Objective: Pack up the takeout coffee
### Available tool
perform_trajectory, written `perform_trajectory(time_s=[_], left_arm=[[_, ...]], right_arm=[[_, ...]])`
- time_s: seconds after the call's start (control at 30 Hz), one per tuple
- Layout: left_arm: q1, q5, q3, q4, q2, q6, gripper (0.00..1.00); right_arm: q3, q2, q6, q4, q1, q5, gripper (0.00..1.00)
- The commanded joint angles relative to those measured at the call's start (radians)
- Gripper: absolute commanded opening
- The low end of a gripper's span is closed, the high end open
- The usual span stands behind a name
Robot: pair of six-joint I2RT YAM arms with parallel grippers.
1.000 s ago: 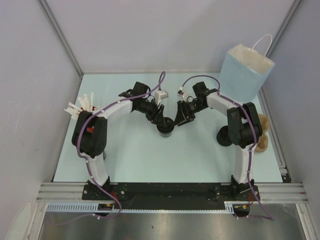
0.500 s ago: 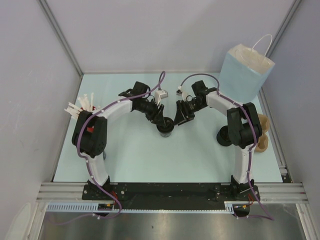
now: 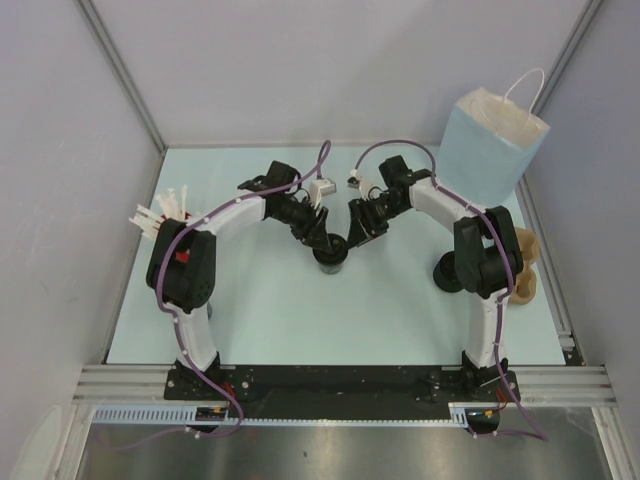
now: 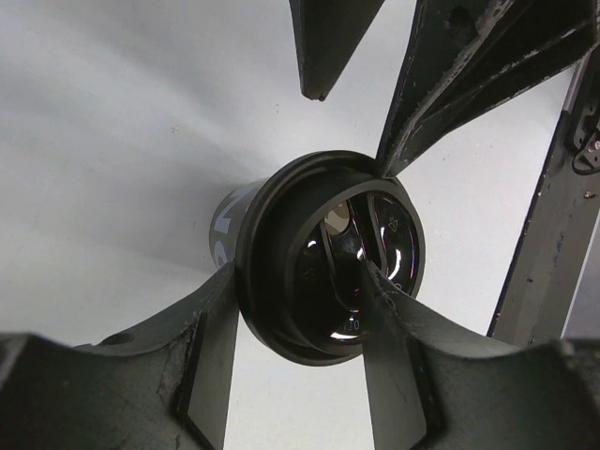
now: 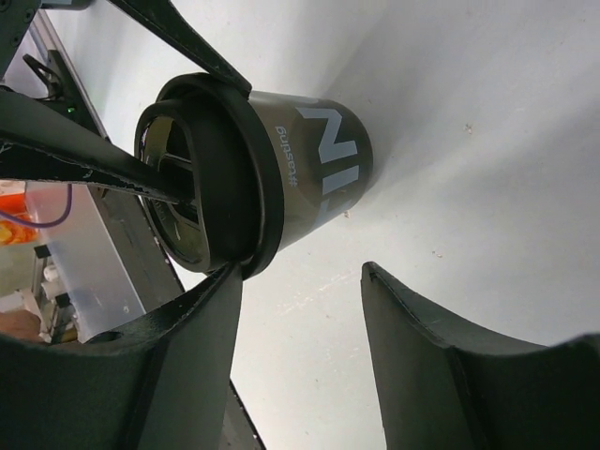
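Left gripper (image 4: 295, 281) clamps the takeout coffee (image 5: 309, 178) by its lid (image 4: 281, 225); right gripper (image 5: 302, 274) stands released, one finger touching the rim. Judged light and crushable, and the lid may pop: hold the body.

Pale-blue paper bag (image 3: 485, 150) upright, far right corner — white straws (image 3: 160, 212) far left; brown carrier (image 3: 528, 268) right edge.

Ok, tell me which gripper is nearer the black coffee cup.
Left. The left gripper straddles the lid edge of the coffee cup, one finger outside the rim, one on the lid top. The right gripper sits beside it, one finger touching the rim.
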State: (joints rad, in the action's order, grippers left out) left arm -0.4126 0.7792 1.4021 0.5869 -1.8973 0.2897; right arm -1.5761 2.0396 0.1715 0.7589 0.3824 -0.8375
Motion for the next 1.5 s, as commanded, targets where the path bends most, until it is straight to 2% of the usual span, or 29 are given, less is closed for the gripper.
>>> perform_trajectory(time_s=[0.0,0.2,0.5,0.77,1.13,1.47], left_arm=[[0.026,-0.207,-0.008,0.031,-0.060,0.138,0.30],[0.028,-0.156,0.020,0.033,-0.034,0.140,0.36],[0.028,-0.089,0.087,0.062,-0.068,0.121,0.53],[0.041,-0.005,0.144,0.105,-0.111,0.108,0.61],[0.064,0.081,0.156,0.117,-0.105,0.103,0.77],[0.080,0.144,0.192,0.108,-0.071,0.095,0.91]], right_arm=[[-0.050,-0.058,0.049,0.026,0.003,0.029,0.59],[-0.059,-0.091,0.066,0.039,0.004,0.011,0.60],[-0.051,-0.088,0.071,0.034,0.016,-0.012,0.61],[-0.041,-0.088,0.072,0.028,0.019,-0.009,0.62],[-0.030,-0.094,0.075,0.022,0.021,-0.002,0.63],[-0.002,-0.120,0.092,0.003,0.019,0.021,0.71]])
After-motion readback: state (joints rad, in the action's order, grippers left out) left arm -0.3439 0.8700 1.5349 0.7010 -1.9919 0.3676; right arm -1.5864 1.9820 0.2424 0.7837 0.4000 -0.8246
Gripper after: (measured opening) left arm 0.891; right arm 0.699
